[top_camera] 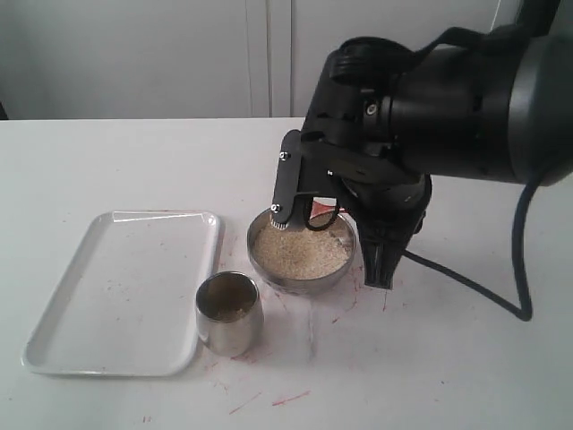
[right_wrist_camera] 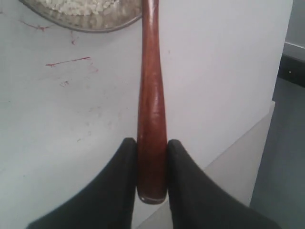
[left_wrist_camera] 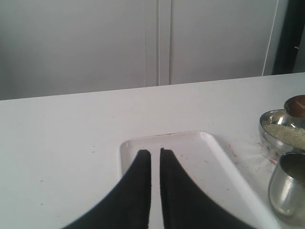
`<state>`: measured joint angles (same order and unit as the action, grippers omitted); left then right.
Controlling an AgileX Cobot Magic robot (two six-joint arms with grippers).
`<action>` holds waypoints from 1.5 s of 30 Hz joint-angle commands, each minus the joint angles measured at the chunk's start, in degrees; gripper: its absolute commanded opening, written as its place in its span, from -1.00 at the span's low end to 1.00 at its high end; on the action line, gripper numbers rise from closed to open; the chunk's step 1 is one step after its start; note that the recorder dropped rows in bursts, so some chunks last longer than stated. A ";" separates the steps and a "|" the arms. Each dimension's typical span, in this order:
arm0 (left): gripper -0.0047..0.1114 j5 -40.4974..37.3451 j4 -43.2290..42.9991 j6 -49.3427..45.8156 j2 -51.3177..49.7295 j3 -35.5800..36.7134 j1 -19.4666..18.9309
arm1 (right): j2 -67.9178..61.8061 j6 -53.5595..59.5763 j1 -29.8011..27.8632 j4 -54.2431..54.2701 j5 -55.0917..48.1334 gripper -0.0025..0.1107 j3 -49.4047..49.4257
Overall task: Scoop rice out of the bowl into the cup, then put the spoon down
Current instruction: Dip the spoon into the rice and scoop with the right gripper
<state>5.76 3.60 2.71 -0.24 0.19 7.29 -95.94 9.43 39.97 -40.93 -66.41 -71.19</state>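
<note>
The steel bowl holds a mound of pale rice at the table's middle. The steel cup stands just in front and to its left, with a little rice inside. My right gripper is shut on the end of the reddish-brown spoon's handle. The spoon reaches to the bowl, its round end at the rim above the rice. The right gripper hangs beside the bowl's right side. My left gripper is slightly open and empty over the tray.
A white rectangular tray lies left of the cup and holds nothing. Red marks streak the table around the bowl. The right arm's black bulk fills the upper right of the exterior view. The table's edge shows beyond the spoon handle in the right wrist view.
</note>
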 commanded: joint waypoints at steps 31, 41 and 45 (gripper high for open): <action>-0.67 0.25 0.22 0.12 0.24 -0.19 0.14 | -8.76 -7.48 -0.18 6.08 0.81 -0.96 -0.06; -0.67 0.25 0.22 0.12 0.24 -0.19 0.14 | -8.76 -14.43 -1.68 9.94 1.40 -0.96 -0.06; -0.67 0.25 0.22 0.12 0.24 -0.19 0.14 | -8.76 -14.58 -1.79 10.74 1.17 -0.96 -0.06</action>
<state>5.76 3.60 2.71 -0.24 0.19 7.29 -104.82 -4.40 38.66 -30.91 -65.27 -71.19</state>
